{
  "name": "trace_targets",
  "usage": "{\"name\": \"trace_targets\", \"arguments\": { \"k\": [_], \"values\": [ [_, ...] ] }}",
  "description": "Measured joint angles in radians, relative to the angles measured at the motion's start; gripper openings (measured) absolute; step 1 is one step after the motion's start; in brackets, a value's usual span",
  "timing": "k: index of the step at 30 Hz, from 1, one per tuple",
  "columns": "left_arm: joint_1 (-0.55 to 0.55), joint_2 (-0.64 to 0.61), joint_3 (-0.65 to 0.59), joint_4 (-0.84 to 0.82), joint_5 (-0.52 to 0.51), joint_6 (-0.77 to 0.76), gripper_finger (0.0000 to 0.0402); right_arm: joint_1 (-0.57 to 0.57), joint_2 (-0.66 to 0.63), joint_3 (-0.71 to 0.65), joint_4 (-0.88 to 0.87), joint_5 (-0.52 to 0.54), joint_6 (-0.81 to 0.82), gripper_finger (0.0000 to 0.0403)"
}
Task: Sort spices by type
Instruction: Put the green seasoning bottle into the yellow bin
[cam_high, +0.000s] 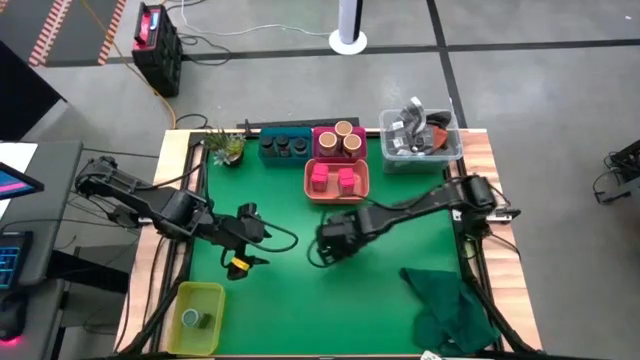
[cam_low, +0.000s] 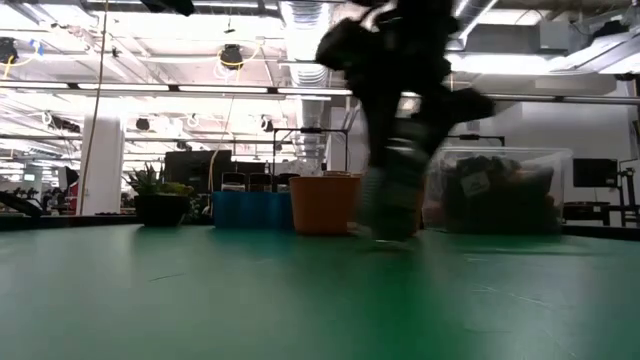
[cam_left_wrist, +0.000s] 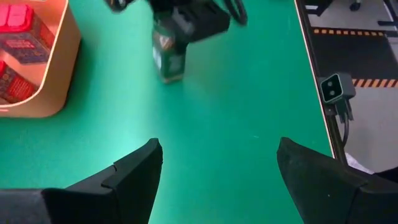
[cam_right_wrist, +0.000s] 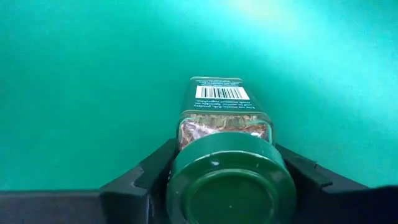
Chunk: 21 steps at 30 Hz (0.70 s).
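My right gripper (cam_right_wrist: 227, 180) clamps a green-topped jar (cam_right_wrist: 225, 124) mid-mat, just off the orange tray (cam_high: 337, 187) holding pink boxes (cam_high: 333, 179); left gripper (cam_left_wrist: 217, 168) wide open, empty, green mat (cam_high: 400, 235) open around

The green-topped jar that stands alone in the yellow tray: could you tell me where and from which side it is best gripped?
Probably from straight above, fingers closing across the round lid or the body just under it: the green-topped jar stands upright, and the yellow tray walls block a sideways approach.

The right gripper (cam_low: 395, 225) is motion-blurred in the low view, its held jar (cam_low: 392, 200) indistinct.
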Motion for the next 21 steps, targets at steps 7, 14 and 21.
{"name": "trace_targets", "arguments": {
  "k": [7, 14, 21],
  "values": [
    [0.0, 0.0, 0.0, -0.075, 0.014, -0.006, 0.0304, -0.022, 0.133, 0.18, -0.022, 0.003, -0.221, 0.023],
    [0.0, 0.0, -0.001, -0.084, 0.021, 0.055, 0.0304, -0.032, 0.149, 0.245, -0.039, 0.036, -0.348, 0.0257],
    [0.011, 0.0, -0.001, -0.082, -0.005, 0.068, 0.0304, -0.053, 0.14, 0.309, -0.063, 0.063, -0.381, 0.0283]
  ]
}}
